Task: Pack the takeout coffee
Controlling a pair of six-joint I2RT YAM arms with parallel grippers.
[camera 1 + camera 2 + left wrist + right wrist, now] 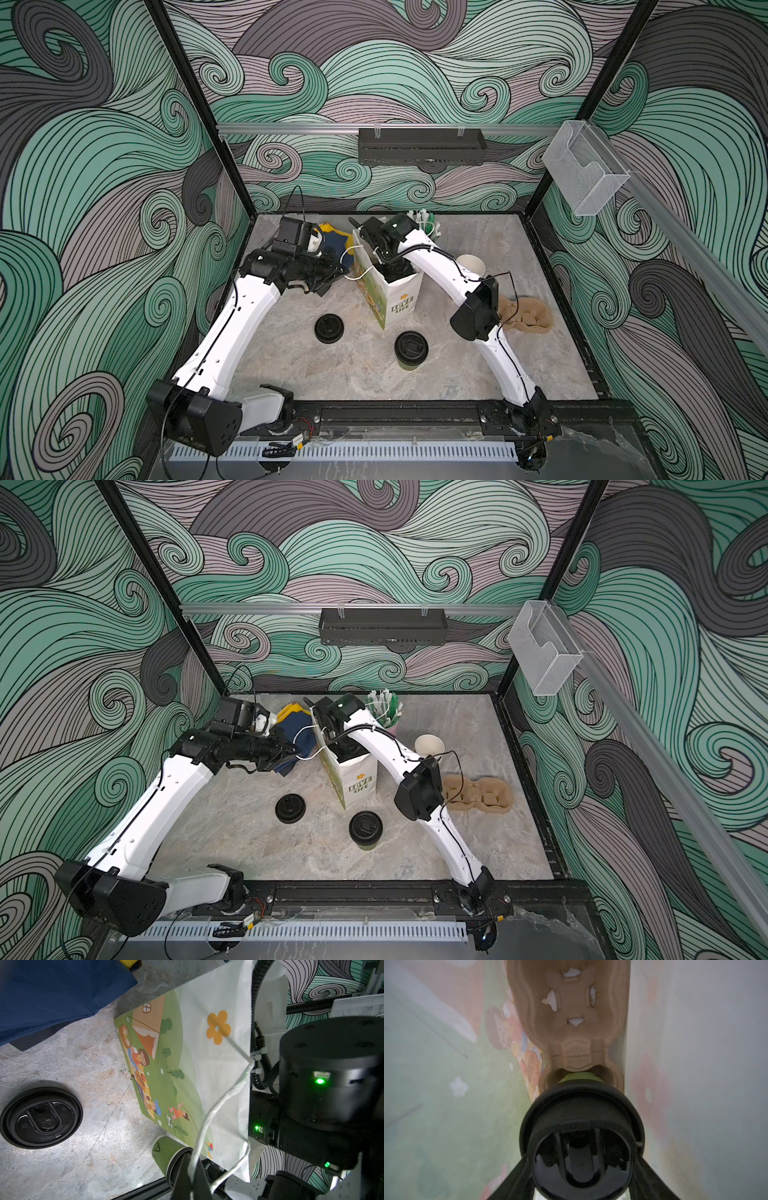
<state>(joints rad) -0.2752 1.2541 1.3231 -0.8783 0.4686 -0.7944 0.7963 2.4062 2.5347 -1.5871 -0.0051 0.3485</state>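
A paper bag (397, 305) stands mid-desk (478, 374). Inside it, a lidded cup (581, 1147) sits in one pocket of a cup carrier (571, 1012) on the bag's floor. A second lidded cup (410, 348) stands just near of the bag, with a loose lid (329, 328) to its left. Right of the bag lies a spare carrier (528, 318); farther back, an open cup (471, 263). Napkins (334, 245) lie far left of the bag, a holder of wrapped straws (426, 220) behind it.
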